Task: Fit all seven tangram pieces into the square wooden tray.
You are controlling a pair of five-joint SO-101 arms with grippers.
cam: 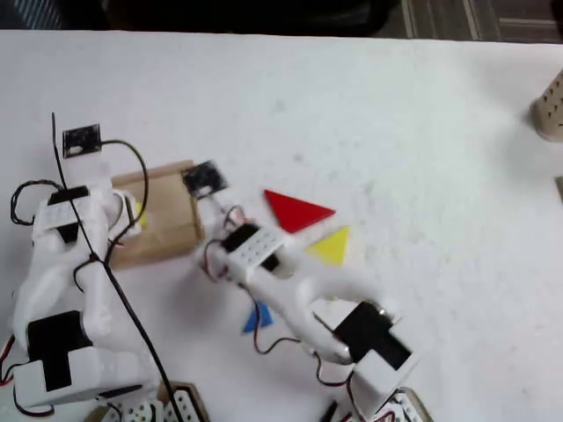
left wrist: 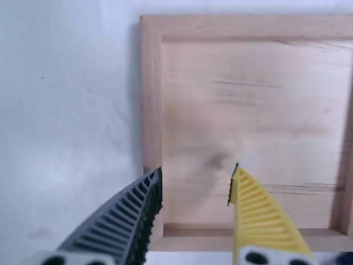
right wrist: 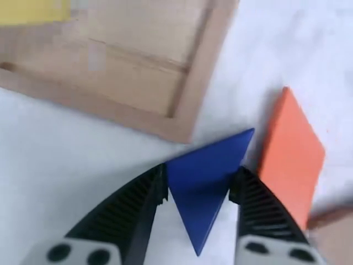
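Nearest the lens, the right gripper [right wrist: 200,178] had its two black ribbed fingers [right wrist: 132,215] pressed against opposite sides of a flat blue triangular piece [right wrist: 203,190], gripping it as far as the right wrist view showed. Whether the piece was lifted or lay on the white table [cam: 396,114] could not be told. Its longest edge appeared to run along the finger on the side of a flat orange four-sided piece [right wrist: 289,160], which sat just beside it. One sharp tip pointed back toward the wrist, and the other pointed forward past the corner of the square wooden tray [right wrist: 196,83].

That corner was what mattered. It lay just beyond the triangle, with the raised rim standing between the piece and the tray's floor. In the high view the tray sat to the left of the right arm, so the piece would likely have to rise over the rim and travel that way.

The left gripper [left wrist: 196,175] hung above the tray's floor near one corner, its grey finger [left wrist: 127,215] and yellow finger [left wrist: 259,210] parted around nothing. It was nearer the tray, but the right arm was nearer the pieces.

A red triangular piece [cam: 297,211] and a yellow triangular piece [cam: 332,247] lay on the table on the right arm's far side, well apart from the tray.
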